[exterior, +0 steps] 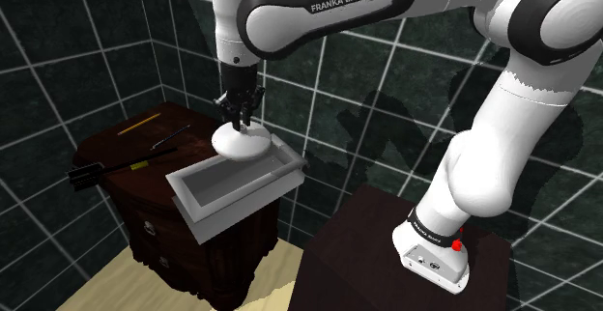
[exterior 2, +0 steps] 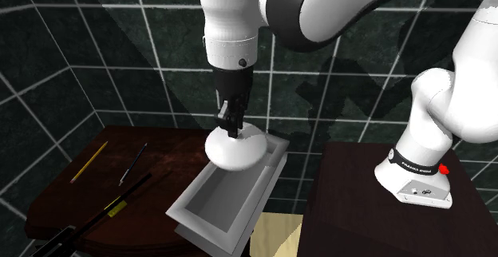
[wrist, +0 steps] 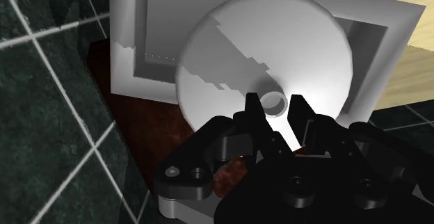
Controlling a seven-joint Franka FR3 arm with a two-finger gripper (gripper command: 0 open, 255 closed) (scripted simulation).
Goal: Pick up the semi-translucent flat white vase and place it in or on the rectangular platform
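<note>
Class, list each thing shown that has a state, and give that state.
Flat round white vase: upright, clasped by its neck.
All-black gripper: shut on the vase.
Grey rectangular tray: open-topped, empty.
Thin yellow pencil: lying flat.
Dark wooden cabinet: drawers shut.

Dim render: dark tiled walls swallow most light, while the white arm glows bright. Its soft shadow falls on the walls toward 3 o'clock in the shoulder view. Wrist view: jagged stepped shadows cross the vase, glare by its neck.
</note>
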